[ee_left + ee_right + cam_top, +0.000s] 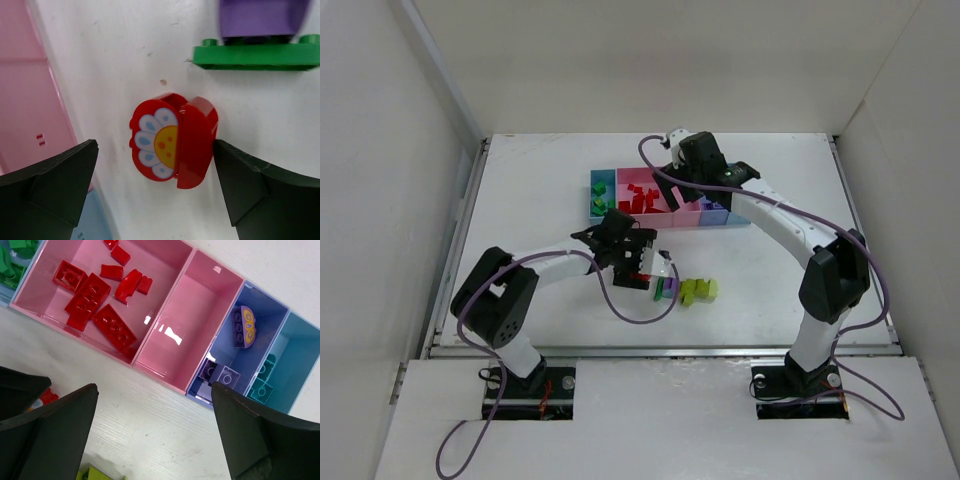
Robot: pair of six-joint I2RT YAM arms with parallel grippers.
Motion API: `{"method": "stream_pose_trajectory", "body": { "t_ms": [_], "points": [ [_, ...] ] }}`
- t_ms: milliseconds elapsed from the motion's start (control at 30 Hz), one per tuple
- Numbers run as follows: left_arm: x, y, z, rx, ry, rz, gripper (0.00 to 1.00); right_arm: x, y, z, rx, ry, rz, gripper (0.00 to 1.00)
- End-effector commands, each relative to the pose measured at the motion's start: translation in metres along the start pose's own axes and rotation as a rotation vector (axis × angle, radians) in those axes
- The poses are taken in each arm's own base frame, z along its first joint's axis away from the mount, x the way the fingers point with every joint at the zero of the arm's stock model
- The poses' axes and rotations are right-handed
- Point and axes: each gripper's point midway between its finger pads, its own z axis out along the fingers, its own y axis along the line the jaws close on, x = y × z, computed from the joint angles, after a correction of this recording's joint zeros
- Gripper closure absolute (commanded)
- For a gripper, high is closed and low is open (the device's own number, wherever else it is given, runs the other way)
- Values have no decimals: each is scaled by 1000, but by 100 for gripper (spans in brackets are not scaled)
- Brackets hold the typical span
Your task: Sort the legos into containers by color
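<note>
Left wrist: red lego (174, 147), printed flower, white petals, yellow centre.

Five joined bins (195, 315). Between the left pincer's (155, 150) jaws, one red flower piece (150, 140); beyond it, one green plate (255, 56) and one purple brick (260, 17).

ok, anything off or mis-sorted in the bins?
Nothing stands out. Wide pink bin holds only red pieces, purple-blue bin only purple, end light blue bin teal; narrower pink bin is empty. A red flower piece lies on the table, outside the bins.
</note>
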Motion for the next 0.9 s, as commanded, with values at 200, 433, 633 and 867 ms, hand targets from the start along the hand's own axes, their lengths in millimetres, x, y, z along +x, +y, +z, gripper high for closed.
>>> {"method": "stream_pose_trajectory", "body": {
  "t_ms": [200,433,633,867],
  "points": [
    [-11,-28,0,216,-85,297,1,-3,-1,1,-18,-23,-37,0],
    [-18,-24,4,243,-116,330,5,-8,1,3,-29,-26,-46,0],
    [-11,-27,7,295,-81,324,26,-4,3,5,-40,-8,-57,0],
    [-11,-29,5,314,-80,339,61,-2,1,4,-32,2,-59,0]
  ]
}}
